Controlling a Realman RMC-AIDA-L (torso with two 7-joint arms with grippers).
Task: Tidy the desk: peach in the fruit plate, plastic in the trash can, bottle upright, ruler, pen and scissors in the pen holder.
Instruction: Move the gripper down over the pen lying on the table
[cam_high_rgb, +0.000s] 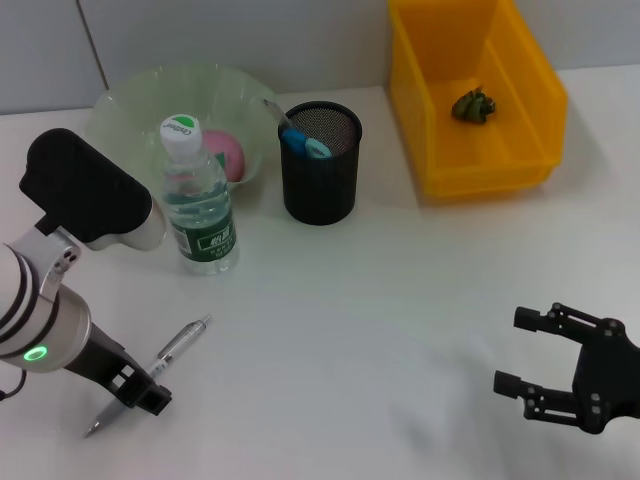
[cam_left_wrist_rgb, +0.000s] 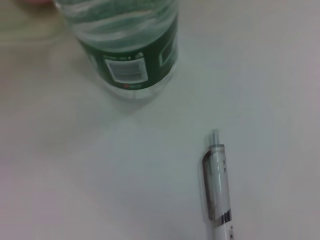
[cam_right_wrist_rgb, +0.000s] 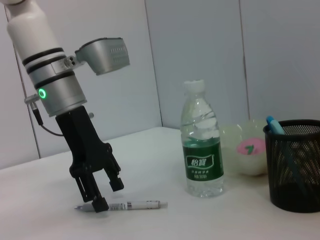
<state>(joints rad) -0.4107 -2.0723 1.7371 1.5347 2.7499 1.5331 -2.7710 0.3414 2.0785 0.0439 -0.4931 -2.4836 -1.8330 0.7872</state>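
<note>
1. The pen is seen lying flat on the white desk, at about 7 o'clock in the head view, with its tip pointed toward the near-left corner.
2. The left gripper is placed over the tip half of the pen. In the right wrist view its fingers are seen spread on both sides of the barrel, one fingertip down at the desk beside it; the jaws are not closed on the pen.
3. The bottle is stood upright, at 12 o'clock from the pen and well apart from it.
4. The pen holder, a black mesh cup, is found at 3 o'clock from the bottle; blue items are held inside it.
5. The peach is laid in the fruit plate, just behind the bottle.
6. The yellow trash can is at 1 o'clock in the head view, with a dark green crumpled piece inside.
7. The right gripper is kept at 4 o'clock, above the desk, its jaws open and nothing held.
</note>
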